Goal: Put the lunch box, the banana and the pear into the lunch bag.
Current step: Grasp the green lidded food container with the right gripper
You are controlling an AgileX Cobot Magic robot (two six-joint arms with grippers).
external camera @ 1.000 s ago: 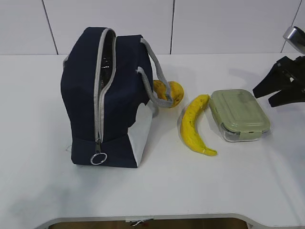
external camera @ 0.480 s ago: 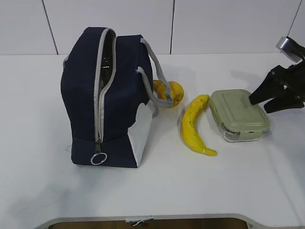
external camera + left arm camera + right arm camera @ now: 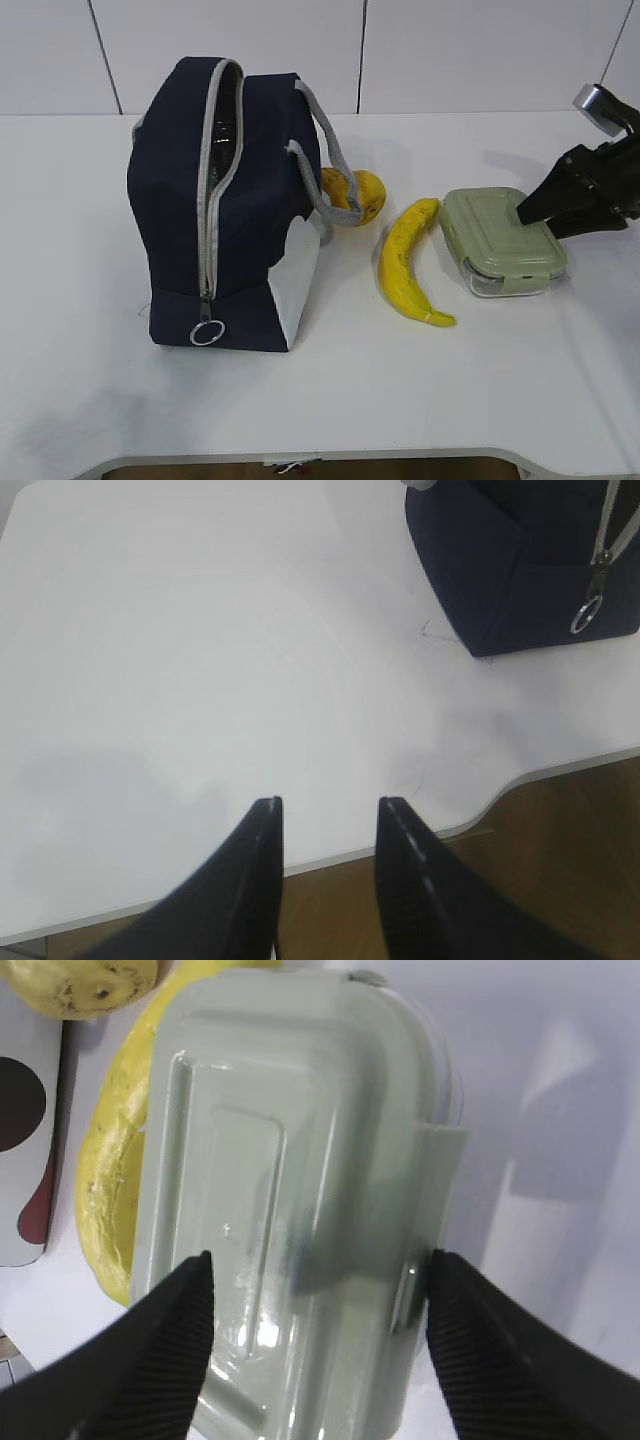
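The right gripper (image 3: 533,212) has moved in over the lunch box (image 3: 503,241), jaws wide astride its green lid, so a grasp looks imminent. The box sits right of the banana (image 3: 406,263). The left gripper (image 3: 325,815) idles, narrowly open.

Bag (image 3: 225,200): navy fabric, grey zip trim, silver ring pull (image 3: 206,333), grey webbing handles (image 3: 325,150), white lower panel (image 3: 295,285); lining seen through the open zip is dark, silvery.
Pear (image 3: 358,196): yellow, brownish blemishes.
Banana (image 3: 405,262): yellow, faint brown specks, darker tips.
Box (image 3: 502,242): sage-green lid, clear glass base.
Table (image 3: 80,250): plain white; wall behind is white with thin dark seams.
Right gripper (image 3: 318,1310): black, ribbed finger pads.
Left gripper (image 3: 325,825): black, glossy.
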